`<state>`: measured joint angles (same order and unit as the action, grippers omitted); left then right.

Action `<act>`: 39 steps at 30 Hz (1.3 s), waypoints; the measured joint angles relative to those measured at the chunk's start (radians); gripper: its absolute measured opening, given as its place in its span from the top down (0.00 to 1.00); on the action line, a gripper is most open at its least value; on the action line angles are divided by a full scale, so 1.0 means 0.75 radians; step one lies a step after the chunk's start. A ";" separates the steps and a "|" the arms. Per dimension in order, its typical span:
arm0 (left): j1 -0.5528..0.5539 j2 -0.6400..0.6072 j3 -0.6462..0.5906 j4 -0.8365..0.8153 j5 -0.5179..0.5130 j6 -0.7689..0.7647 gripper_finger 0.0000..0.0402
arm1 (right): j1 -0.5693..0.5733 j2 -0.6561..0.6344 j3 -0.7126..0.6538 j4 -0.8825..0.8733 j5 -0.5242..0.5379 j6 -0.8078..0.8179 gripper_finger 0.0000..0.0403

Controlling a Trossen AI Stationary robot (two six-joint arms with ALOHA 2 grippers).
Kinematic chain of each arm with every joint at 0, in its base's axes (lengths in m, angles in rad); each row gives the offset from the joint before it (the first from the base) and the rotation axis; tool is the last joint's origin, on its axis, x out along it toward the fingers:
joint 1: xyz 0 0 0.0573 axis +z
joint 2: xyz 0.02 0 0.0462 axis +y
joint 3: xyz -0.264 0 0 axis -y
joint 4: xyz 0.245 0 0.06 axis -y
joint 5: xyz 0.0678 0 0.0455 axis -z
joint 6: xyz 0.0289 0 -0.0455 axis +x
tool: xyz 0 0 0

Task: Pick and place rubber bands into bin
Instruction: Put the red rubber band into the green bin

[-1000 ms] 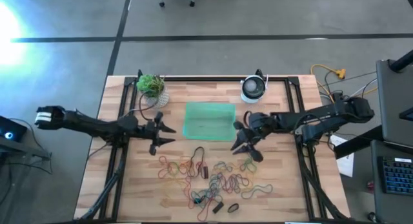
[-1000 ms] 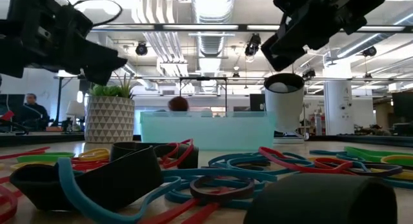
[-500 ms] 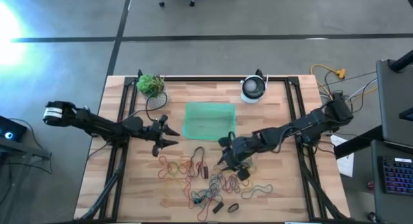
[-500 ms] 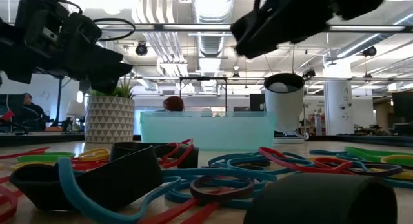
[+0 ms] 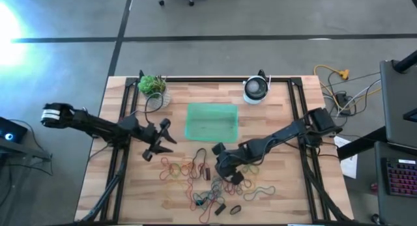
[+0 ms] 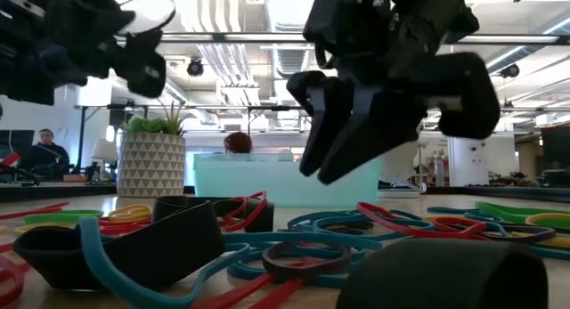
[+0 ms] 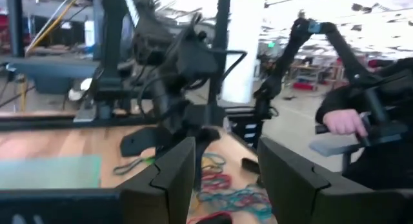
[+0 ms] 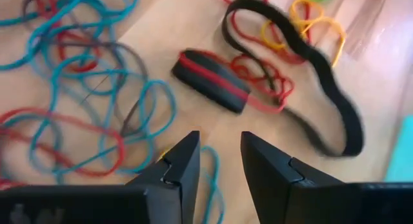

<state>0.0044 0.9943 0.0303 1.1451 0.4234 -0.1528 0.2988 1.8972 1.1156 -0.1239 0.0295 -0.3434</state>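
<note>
From above, the right gripper [image 5: 225, 166] hangs low over the pile of rubber bands [image 5: 208, 180], most of which lie just beyond its fingertips toward the table's near edge; the bin [image 5: 210, 122] sits behind it, apparently bare. That low poise over the heap reads as lining up a pick. The left gripper [image 5: 159, 140] waits beside the pile's far end, jaws partly open with nothing between them, probably parked clear of the working arm.

At table height, the right gripper [image 6: 343, 135] fills the middle, fingers parted over the bands [image 6: 294, 238] and hiding a small part of the bin [image 6: 285, 180] behind (its inside cannot be judged from here).

The left wrist camera looks past its own open fingers [image 7: 164, 179] at the other arm above the bands [image 7: 219, 185].

The right wrist camera shows its fingers [image 8: 184, 162] partly open and empty, a short dark band [image 8: 210, 81] with a red one across it just ahead, and a long black loop [image 8: 322, 114] to one side. Which band is the target I cannot tell.
</note>
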 joint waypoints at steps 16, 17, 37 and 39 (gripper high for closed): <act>-0.017 -0.082 -0.008 -0.012 0.051 -0.001 0.62 | 0.009 0.068 -0.009 0.158 0.175 -0.184 0.77; -0.018 -0.082 -0.008 -0.014 0.051 -0.001 0.62 | 0.009 0.079 -0.009 0.182 0.174 -0.186 0.78; -0.018 -0.072 -0.009 -0.012 0.050 0.003 0.62 | 0.009 0.156 0.005 0.253 0.231 -0.250 0.79; -0.017 -0.070 -0.009 -0.014 0.050 0.003 0.62 | 0.008 0.154 0.005 0.260 0.232 -0.249 0.80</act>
<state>-0.0086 0.9416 0.0238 1.1346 0.4610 -0.1509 0.3050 2.0129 1.1191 0.0711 0.2031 -0.5298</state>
